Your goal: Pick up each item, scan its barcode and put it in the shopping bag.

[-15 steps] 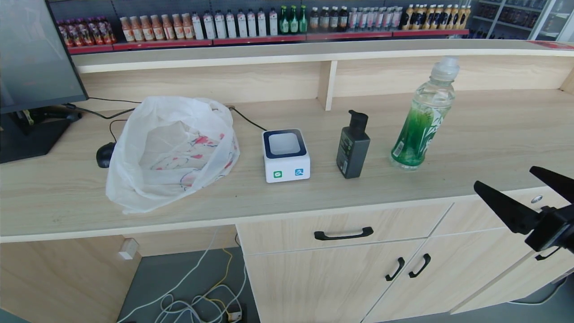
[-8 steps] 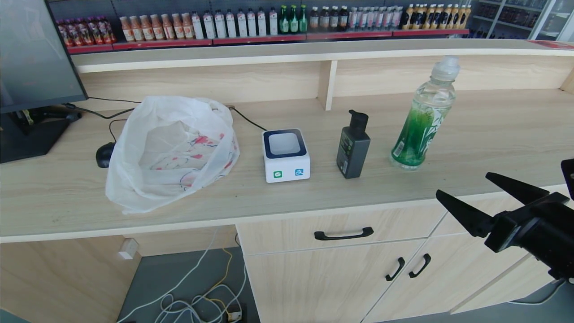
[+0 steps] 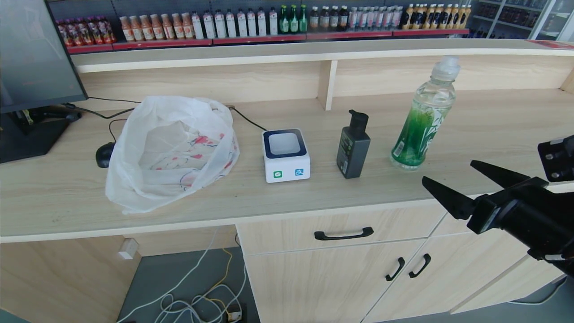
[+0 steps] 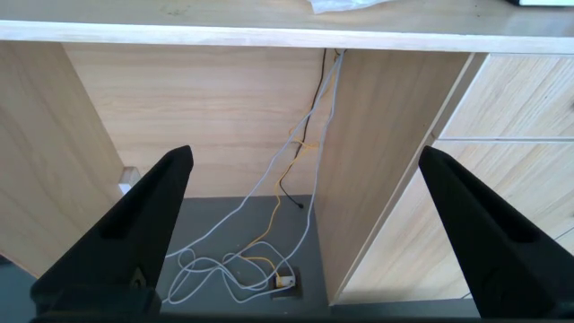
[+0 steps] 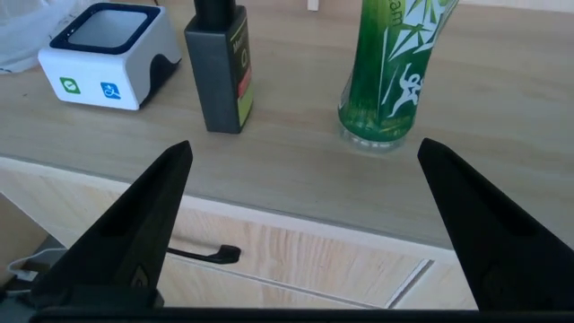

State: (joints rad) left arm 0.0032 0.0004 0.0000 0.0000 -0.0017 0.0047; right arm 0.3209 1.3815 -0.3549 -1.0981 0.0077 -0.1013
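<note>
Head view. Shopping bag [image 3: 172, 150]: white, mouth open, on the counter [image 3: 493, 121] at the left; contents cannot be told. Scanner [image 3: 285, 154]: just beside the bag. Dark pump bottle [image 3: 353, 146] and green drink bottle [image 3: 423, 121]: upright to the right of the scanner, apart from each other. Judged: neither is picked up or scanned, so the whole task is left. Right gripper [image 3: 447, 171]: over the counter's front edge, near the green drink bottle, jaws spread, holding nothing. Mouse [image 3: 104, 154] and monitor [image 3: 36, 49]: far left.

Left wrist view. Left gripper [image 4: 305, 152]: below counter level, jaws spread, empty, facing floor cables [image 4: 260, 260].

Right wrist view. Both bottles stand ahead of the spread jaws, with nothing between.
</note>
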